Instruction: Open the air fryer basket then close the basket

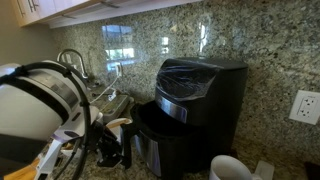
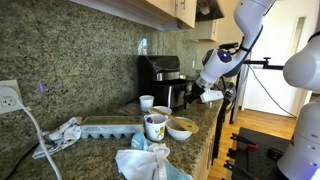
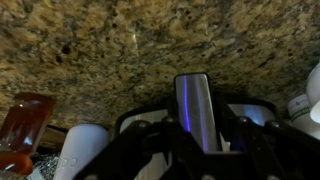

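Note:
The tall glossy black air fryer (image 1: 205, 95) stands against the granite wall and shows in both exterior views (image 2: 158, 72). Its basket (image 1: 160, 130) is pulled partly out of the body. In the wrist view the basket's handle (image 3: 193, 108) with silver trim runs straight up between my two fingers, with the basket's front behind it. My gripper (image 1: 112, 150) (image 2: 207, 96) (image 3: 193, 140) is shut on the handle at the basket's front.
A white mug (image 1: 228, 168) and a wall outlet (image 1: 304, 106) are beside the fryer, and a faucet (image 1: 72, 62) is behind my arm. A white cup (image 2: 147, 102), a patterned mug (image 2: 155, 126), a bowl (image 2: 182, 127), a tray (image 2: 110, 126) and a cloth (image 2: 145, 162) lie on the counter.

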{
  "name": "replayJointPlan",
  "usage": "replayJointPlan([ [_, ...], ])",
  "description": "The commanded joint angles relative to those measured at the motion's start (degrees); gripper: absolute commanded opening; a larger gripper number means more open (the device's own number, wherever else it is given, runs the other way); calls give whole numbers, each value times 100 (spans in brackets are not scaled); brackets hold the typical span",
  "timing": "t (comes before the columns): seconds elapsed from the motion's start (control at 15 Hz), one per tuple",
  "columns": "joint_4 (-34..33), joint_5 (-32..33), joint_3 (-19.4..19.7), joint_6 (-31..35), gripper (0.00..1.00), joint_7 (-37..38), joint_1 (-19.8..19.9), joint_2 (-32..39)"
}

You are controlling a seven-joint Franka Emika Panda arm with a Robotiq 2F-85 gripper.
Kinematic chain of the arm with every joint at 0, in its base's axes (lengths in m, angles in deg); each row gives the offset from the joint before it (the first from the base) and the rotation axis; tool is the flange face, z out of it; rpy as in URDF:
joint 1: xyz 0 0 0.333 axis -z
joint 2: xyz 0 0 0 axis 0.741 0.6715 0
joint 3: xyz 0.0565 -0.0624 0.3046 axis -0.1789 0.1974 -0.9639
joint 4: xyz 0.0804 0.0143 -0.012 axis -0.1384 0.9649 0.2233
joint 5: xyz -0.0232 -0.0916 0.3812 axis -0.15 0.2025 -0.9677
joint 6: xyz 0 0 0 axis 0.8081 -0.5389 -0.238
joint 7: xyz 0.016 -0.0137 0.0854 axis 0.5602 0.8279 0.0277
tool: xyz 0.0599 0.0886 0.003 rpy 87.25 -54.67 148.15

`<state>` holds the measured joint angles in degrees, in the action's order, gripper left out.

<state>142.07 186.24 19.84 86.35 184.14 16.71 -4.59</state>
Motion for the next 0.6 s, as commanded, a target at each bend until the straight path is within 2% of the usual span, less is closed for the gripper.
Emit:
replayJointPlan([
  [0.0, 384, 32, 39, 134, 16, 255, 203, -329],
  [0.53, 405, 53, 41, 144, 16, 269, 242, -325],
])
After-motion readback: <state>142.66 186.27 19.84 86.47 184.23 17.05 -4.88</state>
